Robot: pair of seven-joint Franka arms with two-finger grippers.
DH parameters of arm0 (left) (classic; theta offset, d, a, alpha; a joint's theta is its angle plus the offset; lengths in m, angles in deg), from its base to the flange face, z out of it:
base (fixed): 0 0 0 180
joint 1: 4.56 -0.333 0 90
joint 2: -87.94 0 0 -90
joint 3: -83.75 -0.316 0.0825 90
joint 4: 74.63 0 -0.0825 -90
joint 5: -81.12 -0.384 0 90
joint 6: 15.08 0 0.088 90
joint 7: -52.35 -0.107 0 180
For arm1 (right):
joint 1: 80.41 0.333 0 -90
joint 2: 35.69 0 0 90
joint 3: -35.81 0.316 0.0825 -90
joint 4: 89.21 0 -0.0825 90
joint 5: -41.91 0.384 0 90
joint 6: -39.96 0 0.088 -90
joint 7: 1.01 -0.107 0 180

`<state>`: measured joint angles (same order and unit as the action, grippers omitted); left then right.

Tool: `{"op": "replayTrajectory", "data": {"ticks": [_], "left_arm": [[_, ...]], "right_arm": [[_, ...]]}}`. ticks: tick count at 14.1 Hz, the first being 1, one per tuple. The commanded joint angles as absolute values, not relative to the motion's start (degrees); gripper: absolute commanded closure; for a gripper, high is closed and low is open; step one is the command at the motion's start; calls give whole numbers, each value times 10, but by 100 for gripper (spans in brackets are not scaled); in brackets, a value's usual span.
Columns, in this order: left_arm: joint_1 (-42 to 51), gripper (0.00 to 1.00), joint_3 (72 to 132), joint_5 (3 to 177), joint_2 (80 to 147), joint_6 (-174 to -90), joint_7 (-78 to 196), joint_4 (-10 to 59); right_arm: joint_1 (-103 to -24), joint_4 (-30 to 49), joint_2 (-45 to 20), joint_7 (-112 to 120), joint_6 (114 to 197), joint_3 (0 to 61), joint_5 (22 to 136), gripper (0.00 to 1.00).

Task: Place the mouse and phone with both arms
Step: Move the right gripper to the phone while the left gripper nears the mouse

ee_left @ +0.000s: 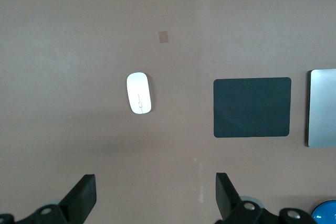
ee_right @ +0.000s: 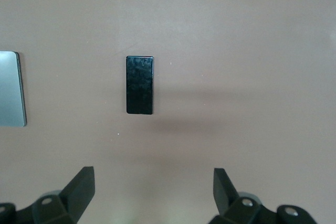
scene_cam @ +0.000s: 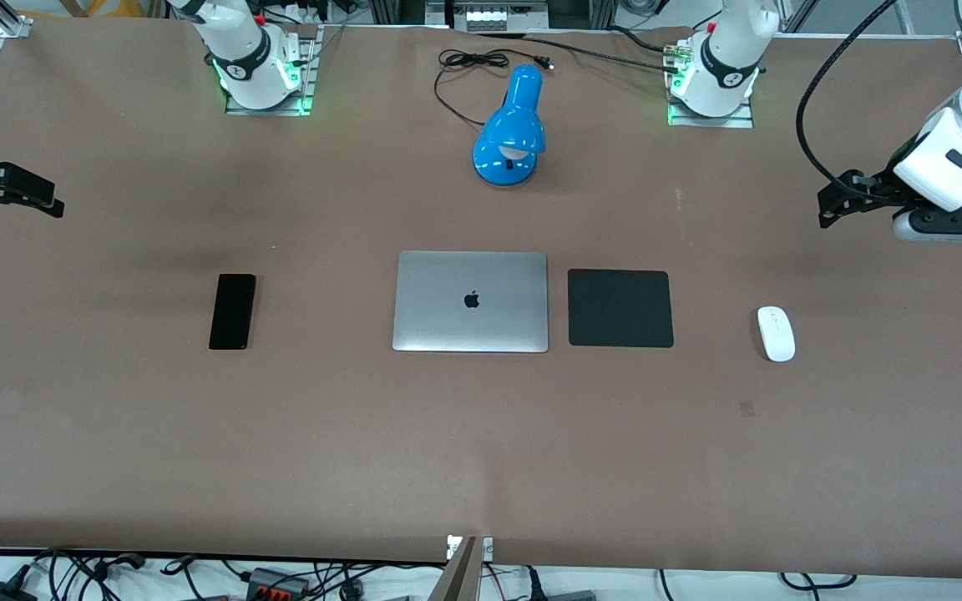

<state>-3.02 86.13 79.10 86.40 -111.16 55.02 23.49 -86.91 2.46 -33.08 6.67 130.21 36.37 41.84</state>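
Lying apart: one mouse (scene_cam: 776, 333), one phone (scene_cam: 232, 311).

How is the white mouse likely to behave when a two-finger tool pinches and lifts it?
The mouse looks small and thin, so it is probably light and stiff. Its smooth, rounded white shell may slip between flat fingers unless it is pinched across its sides. It lies flat on the table, so a push would likely make it slide, not roll or tip.
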Motion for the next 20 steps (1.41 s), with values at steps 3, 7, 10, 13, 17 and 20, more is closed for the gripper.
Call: {"op": "replayTrajectory", "data": {"ticks": [3,7,10,13,17,20], "left_arm": [[-29,0,862,799,864,-1090,553,233],[-25,0,861,798,869,-1086,553,231],[-29,0,860,798,897,-1049,560,204],[-35,0,853,798,935,-1048,553,189],[-73,0,853,794,1000,-1054,549,192],[-82,0,854,792,1057,-1129,539,216]], "right_arm": [[-873,29,-339,75,1284,366,418,0],[-887,17,-312,85,1285,365,416,0],[-883,16,-218,81,1305,366,409,0],[-865,22,-140,73,1393,371,417,0],[-799,80,-84,-75,1520,370,416,0],[-792,165,-84,-88,1629,371,416,0]]}}
